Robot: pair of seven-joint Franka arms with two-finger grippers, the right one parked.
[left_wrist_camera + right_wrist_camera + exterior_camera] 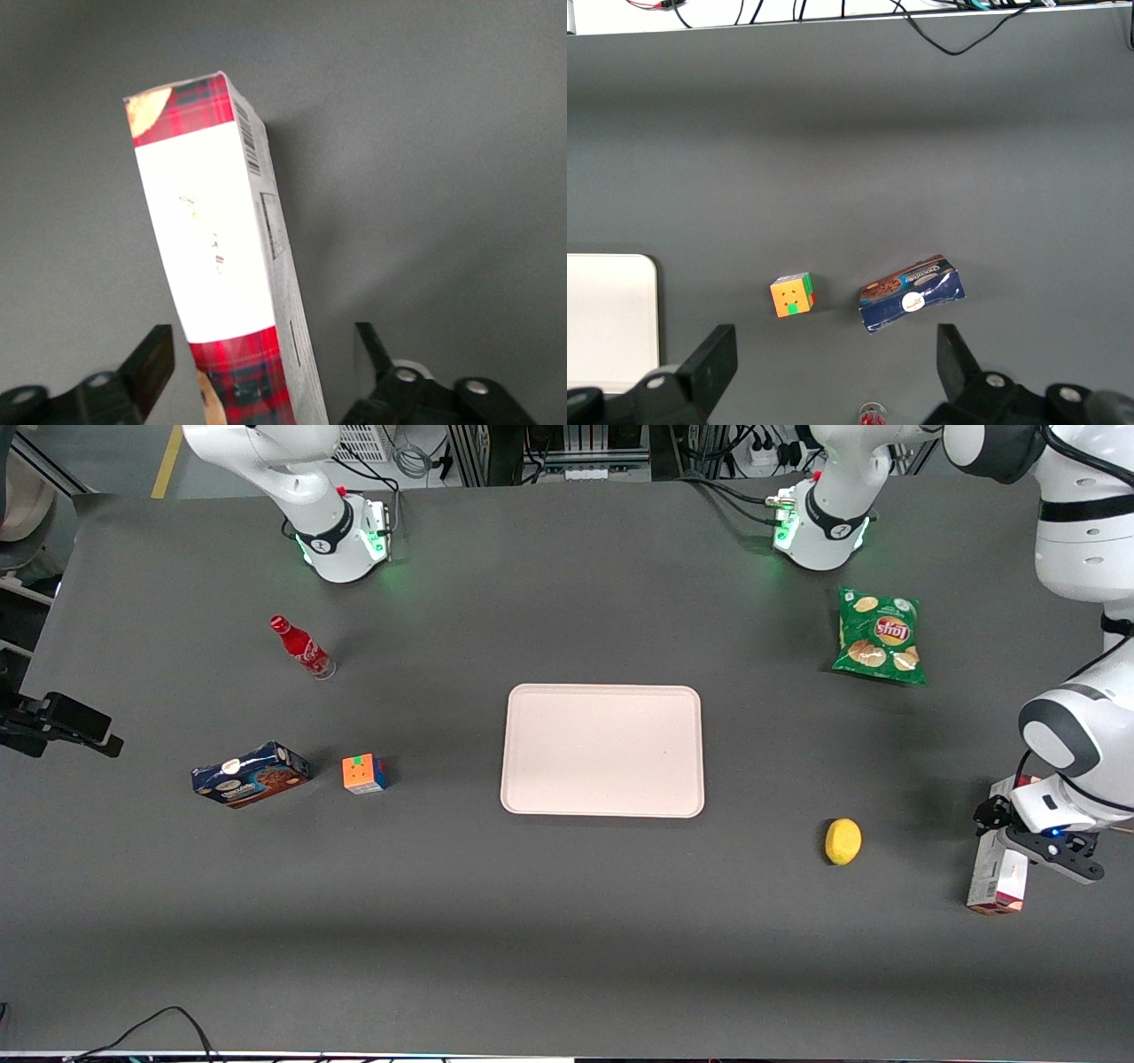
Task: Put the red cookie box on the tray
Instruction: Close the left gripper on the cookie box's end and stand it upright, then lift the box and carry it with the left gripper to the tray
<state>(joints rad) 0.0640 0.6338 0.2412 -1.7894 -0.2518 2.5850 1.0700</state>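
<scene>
The red cookie box (997, 881) lies on the dark table toward the working arm's end, close to the front camera. The left wrist view shows its plaid ends, white label panel (213, 239) and grey printed side. My left gripper (1010, 834) hangs right over the box and is open. Its two black fingers (155, 363) straddle the box's plaid end, with a gap on each side. The pale pink tray (602, 749) lies flat at the middle of the table with nothing on it, well away from the box.
A yellow lemon (842, 841) lies between the box and the tray. A green chips bag (880, 636) sits farther from the camera. Toward the parked arm's end are a colour cube (364, 773), a blue cookie box (251, 774) and a red bottle (301, 646).
</scene>
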